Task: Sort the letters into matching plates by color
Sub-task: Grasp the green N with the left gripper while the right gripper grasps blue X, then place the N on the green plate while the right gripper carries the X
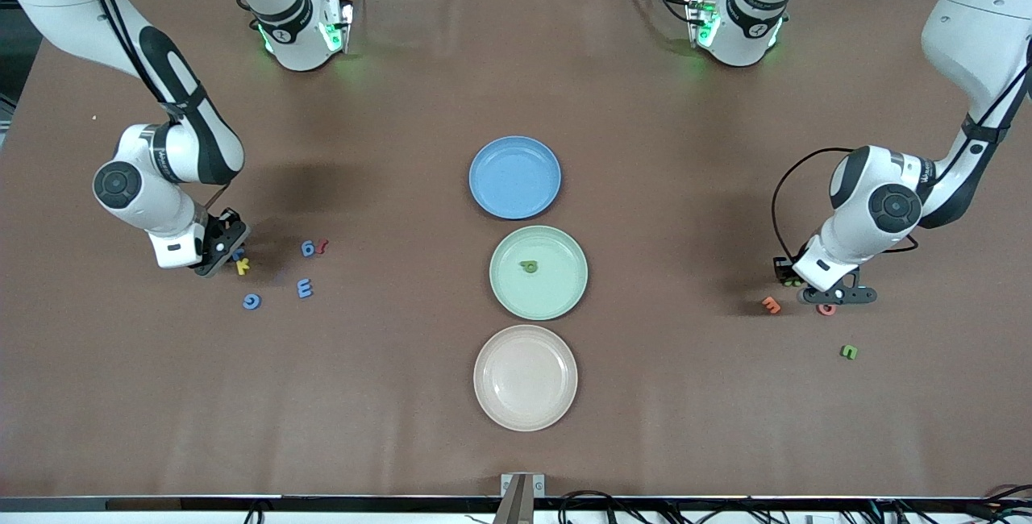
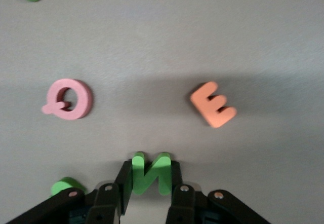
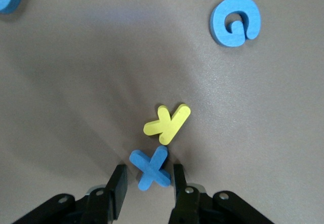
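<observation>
Green plate (image 1: 564, 298) has one letter (image 1: 529, 267) so far; we've got left gripper (image 2: 148, 193) pinching green N (image 2: 150, 173), right gripper (image 3: 147, 186) narrowing round blue X (image 3: 150, 168), rest unsorted.

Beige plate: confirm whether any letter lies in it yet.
No: the beige plate shows only bare surface, while the one letter already sorted is a green letter in the mint plate.

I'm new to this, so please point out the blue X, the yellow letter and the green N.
blue X (image 3: 150, 169): right wrist view, where its strokes cross.
yellow letter (image 3: 167, 124): right wrist view, on its long stroke.
green N (image 2: 150, 174): left wrist view, on its diagonal.
</observation>
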